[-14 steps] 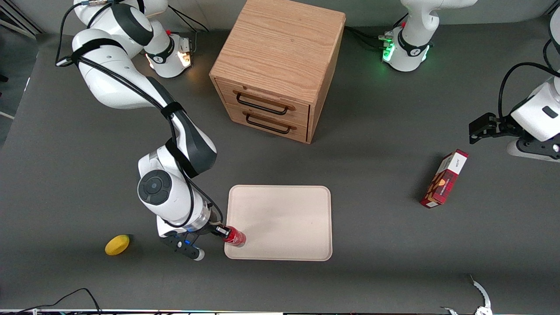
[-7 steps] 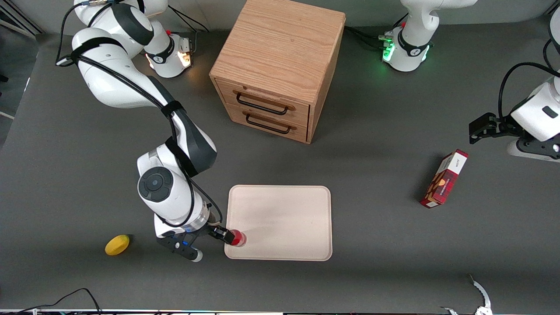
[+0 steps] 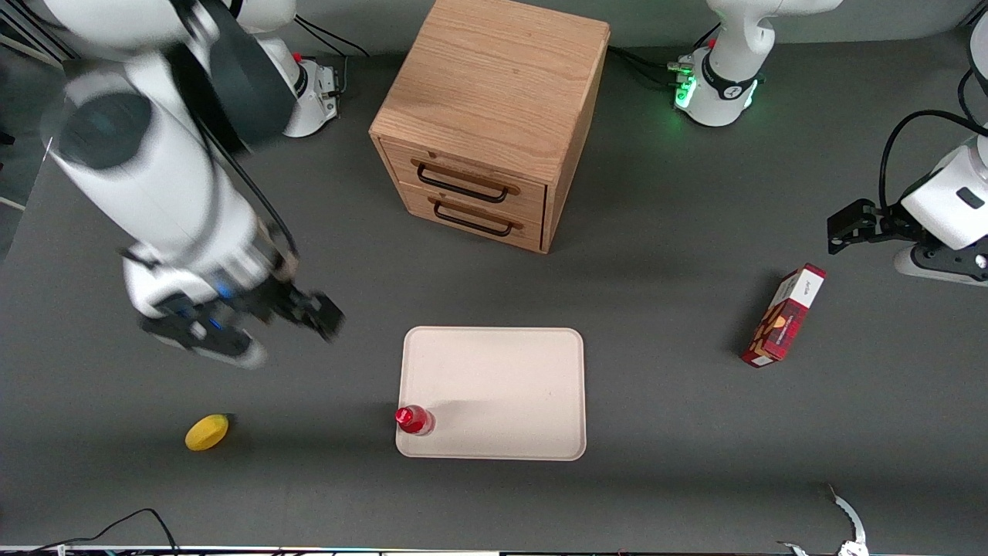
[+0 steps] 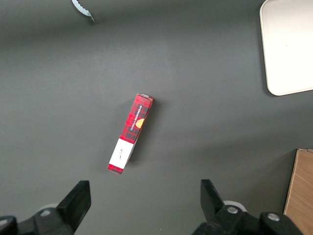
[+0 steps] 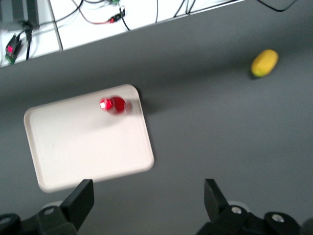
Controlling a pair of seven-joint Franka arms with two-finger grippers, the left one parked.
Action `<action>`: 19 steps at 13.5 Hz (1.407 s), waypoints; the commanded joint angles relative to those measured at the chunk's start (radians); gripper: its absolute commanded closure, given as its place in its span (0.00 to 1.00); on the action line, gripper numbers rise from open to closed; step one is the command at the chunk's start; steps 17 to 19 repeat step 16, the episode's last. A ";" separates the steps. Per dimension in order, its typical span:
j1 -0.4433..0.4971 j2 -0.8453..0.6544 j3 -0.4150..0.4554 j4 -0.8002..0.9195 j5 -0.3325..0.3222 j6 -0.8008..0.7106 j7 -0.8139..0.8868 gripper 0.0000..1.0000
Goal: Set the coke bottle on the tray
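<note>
The small red coke bottle (image 3: 414,419) stands upright on the cream tray (image 3: 509,386), in the tray's corner nearest the front camera on the working arm's side. In the right wrist view the bottle (image 5: 113,105) shows from above on the tray (image 5: 73,147). My right gripper (image 3: 312,313) is open and empty, raised well above the table, apart from the bottle and farther from the front camera than it. Its fingers (image 5: 83,198) stand wide apart over bare table.
A yellow lemon (image 3: 206,432) lies on the table toward the working arm's end. A wooden two-drawer cabinet (image 3: 490,116) stands farther from the camera than the tray. A red-and-white box (image 3: 783,315) lies toward the parked arm's end.
My gripper let go of the bottle, which now stands upright on the tray corner. The arm rose and swung away from the tray, farther from the front camera.
</note>
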 commanded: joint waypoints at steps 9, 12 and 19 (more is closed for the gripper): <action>-0.070 -0.704 -0.381 -0.967 0.318 0.294 -0.466 0.00; -0.070 -0.686 -0.381 -0.934 0.321 0.268 -0.467 0.00; -0.070 -0.639 -0.430 -0.847 0.395 0.154 -0.470 0.00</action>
